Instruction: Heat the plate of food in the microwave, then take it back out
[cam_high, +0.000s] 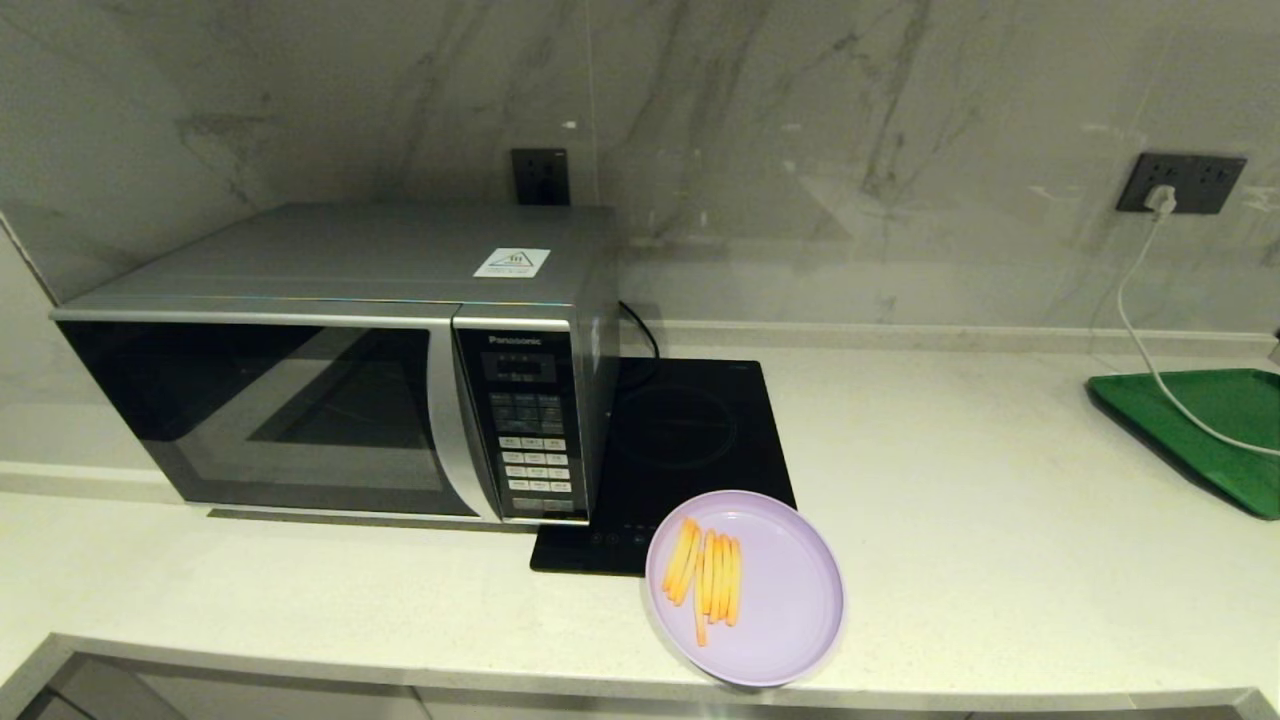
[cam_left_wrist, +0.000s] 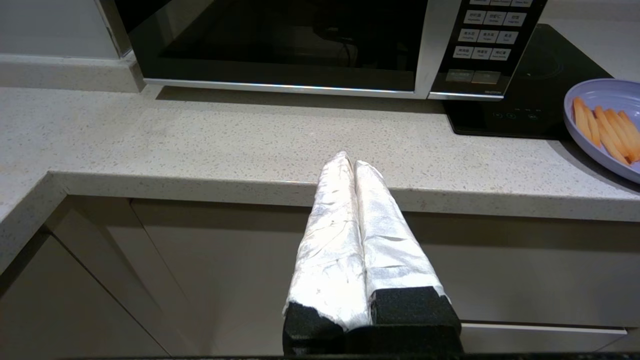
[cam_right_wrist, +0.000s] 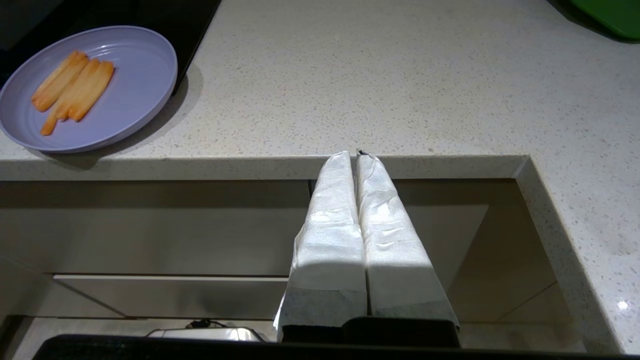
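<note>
The lilac plate of food (cam_high: 770, 600) with orange fries (cam_high: 710, 578) sits at the counter's front edge, partly on the black cooktop; it also shows in the wrist views as plate (cam_left_wrist: 607, 127) and plate (cam_right_wrist: 130, 85). The silver microwave (cam_high: 330, 330) stands at the left, door closed, keypad (cam_high: 533, 450) on its right side. My left gripper (cam_left_wrist: 350, 159) is shut and empty, low in front of the counter edge before the microwave (cam_left_wrist: 280, 45). My right gripper (cam_right_wrist: 351, 154) is shut and empty, below the counter edge to the right of the plate. Neither arm shows in the head view.
A flat black induction cooktop (cam_high: 690, 440) lies right of the microwave. A green tray (cam_high: 1210, 420) sits at the far right with a white cable (cam_high: 1140, 320) running to a wall socket (cam_high: 1180, 183). Cabinet fronts (cam_left_wrist: 250, 270) lie below the counter (cam_high: 1000, 500).
</note>
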